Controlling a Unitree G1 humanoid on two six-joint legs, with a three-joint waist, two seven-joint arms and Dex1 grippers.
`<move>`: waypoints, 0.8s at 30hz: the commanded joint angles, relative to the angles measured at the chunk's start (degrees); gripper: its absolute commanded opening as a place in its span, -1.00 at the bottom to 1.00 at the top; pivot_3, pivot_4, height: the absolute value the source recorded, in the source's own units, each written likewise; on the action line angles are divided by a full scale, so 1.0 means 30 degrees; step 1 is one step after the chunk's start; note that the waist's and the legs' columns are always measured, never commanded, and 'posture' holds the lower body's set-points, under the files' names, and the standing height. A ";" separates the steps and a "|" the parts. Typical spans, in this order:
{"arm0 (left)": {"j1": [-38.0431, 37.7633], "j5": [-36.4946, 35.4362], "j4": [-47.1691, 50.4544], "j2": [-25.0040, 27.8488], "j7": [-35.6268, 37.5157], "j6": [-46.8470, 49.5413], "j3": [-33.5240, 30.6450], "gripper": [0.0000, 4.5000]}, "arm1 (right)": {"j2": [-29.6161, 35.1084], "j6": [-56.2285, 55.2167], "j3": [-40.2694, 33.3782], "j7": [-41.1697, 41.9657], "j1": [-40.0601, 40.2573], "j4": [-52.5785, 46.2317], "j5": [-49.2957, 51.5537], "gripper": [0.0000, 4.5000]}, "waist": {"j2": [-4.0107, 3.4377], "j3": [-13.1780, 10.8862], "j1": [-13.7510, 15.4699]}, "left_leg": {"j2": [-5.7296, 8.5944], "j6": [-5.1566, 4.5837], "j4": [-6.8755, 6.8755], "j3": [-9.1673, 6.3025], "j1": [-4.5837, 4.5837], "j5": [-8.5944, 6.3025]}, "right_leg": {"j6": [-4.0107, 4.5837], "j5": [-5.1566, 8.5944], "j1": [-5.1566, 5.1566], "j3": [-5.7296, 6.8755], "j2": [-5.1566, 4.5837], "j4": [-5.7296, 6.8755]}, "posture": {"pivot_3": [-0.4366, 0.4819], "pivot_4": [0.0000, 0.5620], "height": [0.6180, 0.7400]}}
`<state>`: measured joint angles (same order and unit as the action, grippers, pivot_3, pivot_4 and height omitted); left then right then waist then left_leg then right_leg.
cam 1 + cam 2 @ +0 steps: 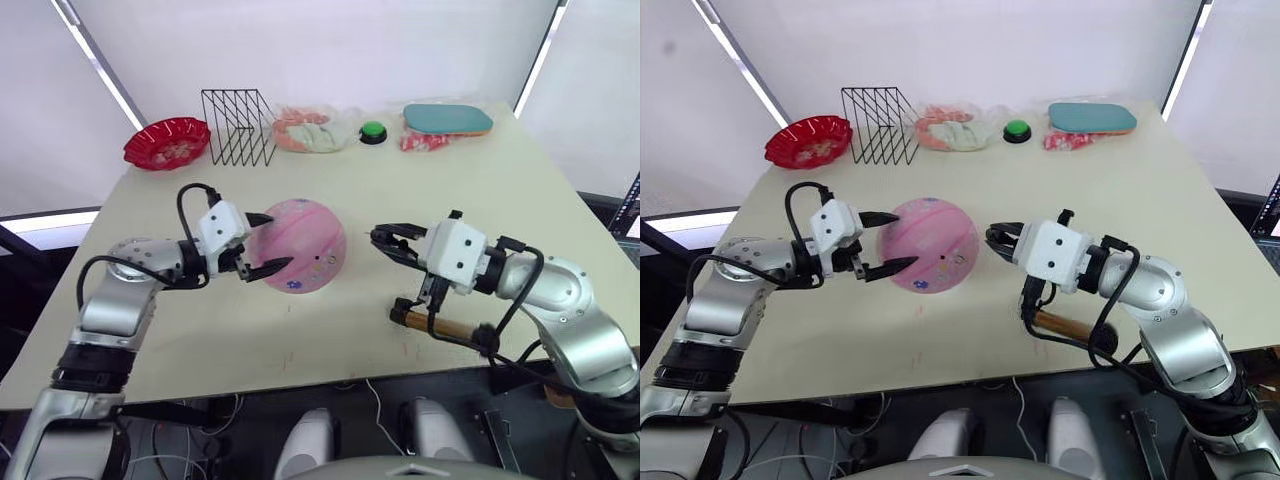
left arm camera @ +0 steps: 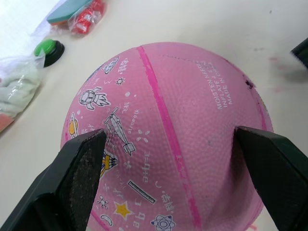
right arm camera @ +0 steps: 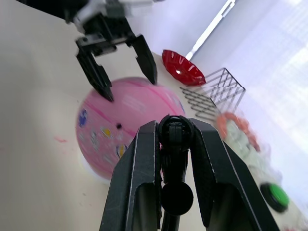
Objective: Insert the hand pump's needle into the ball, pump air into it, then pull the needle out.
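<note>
The round pink ball (image 1: 300,245) with cartoon prints rests mid-table; its small dark valve hole (image 2: 249,85) faces my right side. My left gripper (image 1: 268,242) is open, its two black fingers (image 2: 79,166) straddling the ball's left side. My right gripper (image 1: 385,240) hovers a short way right of the ball, shut on the black end of the pump's hose (image 3: 174,139). The needle itself is too small to make out. The hand pump's gold cylinder (image 1: 445,325) lies on the table under my right wrist.
Along the table's far edge stand a red scalloped bowl (image 1: 167,142), a black wire rack (image 1: 238,125), a bag of cloth (image 1: 310,130), a green button (image 1: 373,131) and a teal pad (image 1: 447,118). The table's front edge (image 1: 300,375) is close below the pump.
</note>
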<state>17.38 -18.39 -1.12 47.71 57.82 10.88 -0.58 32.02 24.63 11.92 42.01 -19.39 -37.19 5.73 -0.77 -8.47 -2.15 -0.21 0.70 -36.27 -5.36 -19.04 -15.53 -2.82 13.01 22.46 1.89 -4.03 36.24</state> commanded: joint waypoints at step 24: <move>-0.9554 -1.1947 1.0786 -0.2143 -0.0984 0.6648 -0.8332 1.00 | -0.0363 -0.2147 -0.3404 -0.0478 -0.4310 0.8158 0.1777 -0.85 | 0.0508 -0.0624 0.0101 | 0.0065 0.0083 -0.0029 0.0095 -0.0609 -0.0084 | 0.0176 -0.0236 0.0525 -0.0127 0.0009 -0.0122 | -0.05 -0.47 1.00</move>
<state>-10.46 -53.19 28.88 41.51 55.47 31.14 -24.26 31.17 19.81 3.29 41.32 -31.36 -13.37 10.92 0.75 -10.34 -1.85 -0.02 0.95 -36.36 -5.07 -20.87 -15.78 -2.27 12.29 24.04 1.51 -4.00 35.87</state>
